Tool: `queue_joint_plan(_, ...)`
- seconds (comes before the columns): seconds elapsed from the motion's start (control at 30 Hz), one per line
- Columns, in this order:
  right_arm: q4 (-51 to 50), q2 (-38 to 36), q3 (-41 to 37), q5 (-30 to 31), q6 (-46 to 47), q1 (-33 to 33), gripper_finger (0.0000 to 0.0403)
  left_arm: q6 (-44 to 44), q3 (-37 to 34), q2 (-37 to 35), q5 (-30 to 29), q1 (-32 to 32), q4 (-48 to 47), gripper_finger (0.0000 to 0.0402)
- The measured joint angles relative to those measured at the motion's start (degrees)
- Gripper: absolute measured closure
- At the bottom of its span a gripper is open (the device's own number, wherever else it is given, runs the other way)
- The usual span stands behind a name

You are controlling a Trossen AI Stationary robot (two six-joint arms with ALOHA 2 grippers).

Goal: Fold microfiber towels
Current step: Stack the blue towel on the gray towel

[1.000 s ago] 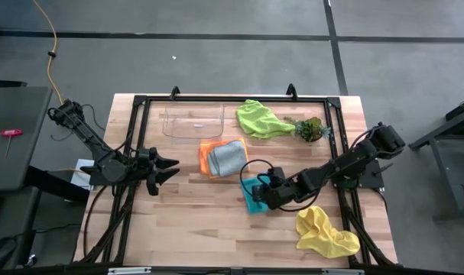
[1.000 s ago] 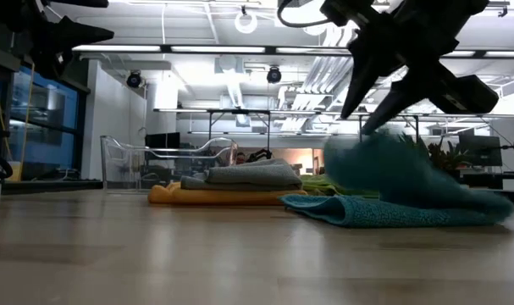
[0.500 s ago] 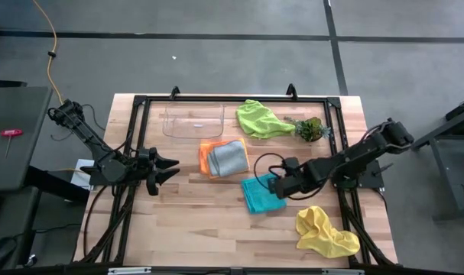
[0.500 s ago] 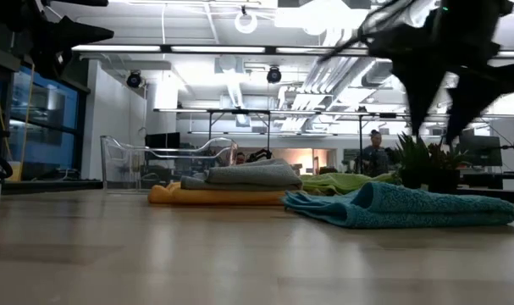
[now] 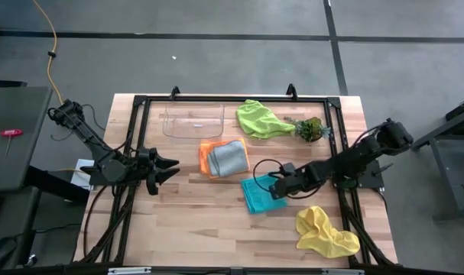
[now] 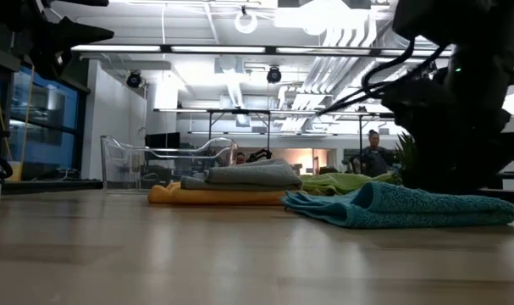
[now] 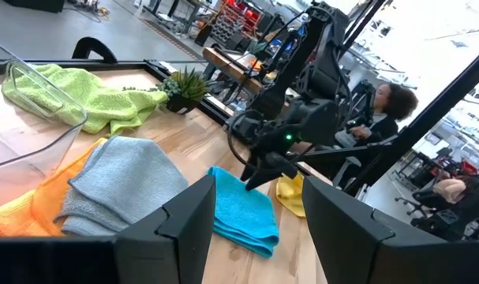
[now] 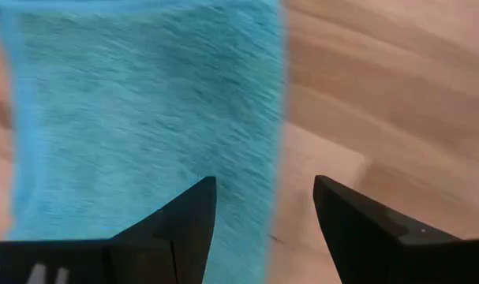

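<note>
The teal towel point(image 5: 259, 194) lies folded flat on the wood near the table's middle. My right gripper point(image 5: 275, 186) stands open at its right edge and points steeply down. In the right wrist view one finger point(image 8: 193, 217) is over the teal towel point(image 8: 136, 118) and the other point(image 8: 346, 217) over bare wood. I see no touch. A folded grey towel point(image 5: 230, 157) rests on a folded orange towel point(image 5: 208, 156). A lime green towel point(image 5: 259, 120) lies crumpled at the back, a yellow towel point(image 5: 326, 232) at the front right. My left gripper point(image 5: 170, 168) waits open at the left.
A clear plastic tray point(image 5: 193, 121) stands at the back, left of the lime towel. A small leafy plant point(image 5: 309, 128) sits at the back right. A black frame point(image 5: 140, 103) runs around the table. People sit in the room beyond point(image 7: 385, 106).
My right gripper has opened and let go of the teal towel's raised flap, which now lies folded over flat. The gripper has then gone a little toward the table's right edge, tipped steeper and sunk close to the towel's right edge.
</note>
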Motion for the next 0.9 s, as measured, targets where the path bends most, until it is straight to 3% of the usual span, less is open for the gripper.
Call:
queue_joint_plan(0.13,8.5,0.0,-1.8,-0.2,-2.4,-0.8,0.0196,0.0,0.0,0.0,0.0,0.0,-0.1,0.0220)
queue_joint_plan(0.67,7.6,3.1,-1.7,-2.8,-2.6,-1.6,0.0205,0.0,0.0,0.0,0.0,0.0,-0.1,0.0220)
queue_joint_plan(0.77,7.4,3.1,-1.8,-2.8,-1.8,-1.5,0.0240,0.0,0.0,0.0,0.0,0.0,-0.1,0.0220)
queue_joint_plan(0.9,6.6,3.3,-2.0,-1.1,3.4,-1.5,0.0338,0.0,0.0,0.0,0.0,0.0,-0.1,0.0220)
